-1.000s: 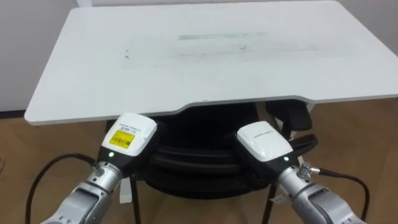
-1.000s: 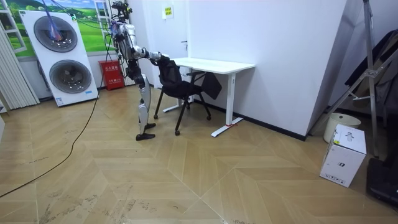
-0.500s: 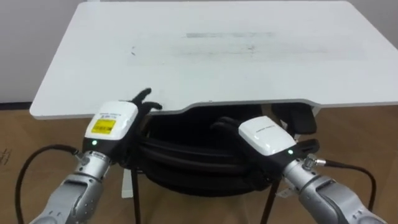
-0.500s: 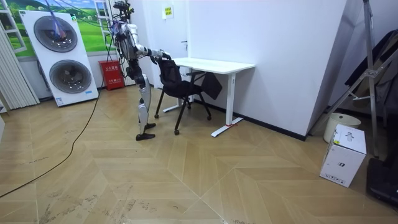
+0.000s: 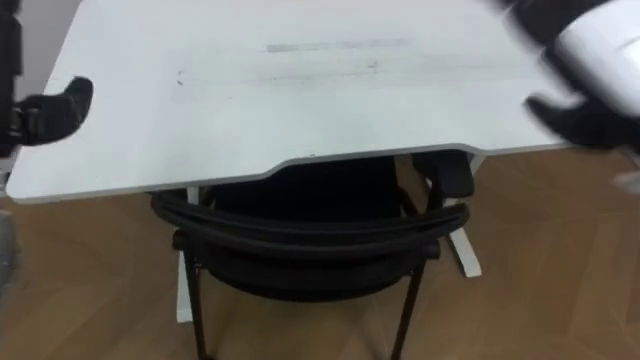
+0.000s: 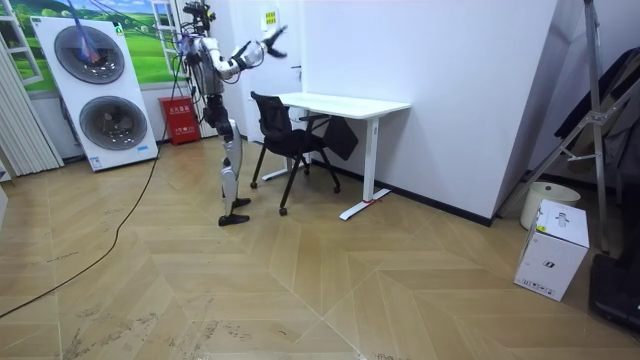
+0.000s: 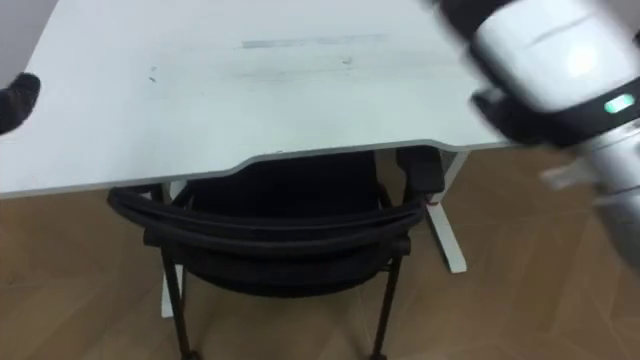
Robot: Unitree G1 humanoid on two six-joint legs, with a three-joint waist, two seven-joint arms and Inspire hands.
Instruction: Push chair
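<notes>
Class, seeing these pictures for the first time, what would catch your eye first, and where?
A black chair sits tucked under the near edge of a white desk. The robot's left hand is at the eye views' left edge, its right hand at the upper right, both clear of the chair.

Left hand [image 5: 48, 110] and right hand [image 5: 595, 60] held high, wide apart.

Light: bright, even and diffuse, seemingly shed from overhead | Sheen: a pale streak is seen across the white rectangular desk top [image 5: 300, 100] | Shadow: soft shade is cast beneath it onto the black mesh-backed chair [image 5: 310, 240] | Floor: the light wooden herringbone floor [image 6: 300, 290] is evenly lit.
</notes>
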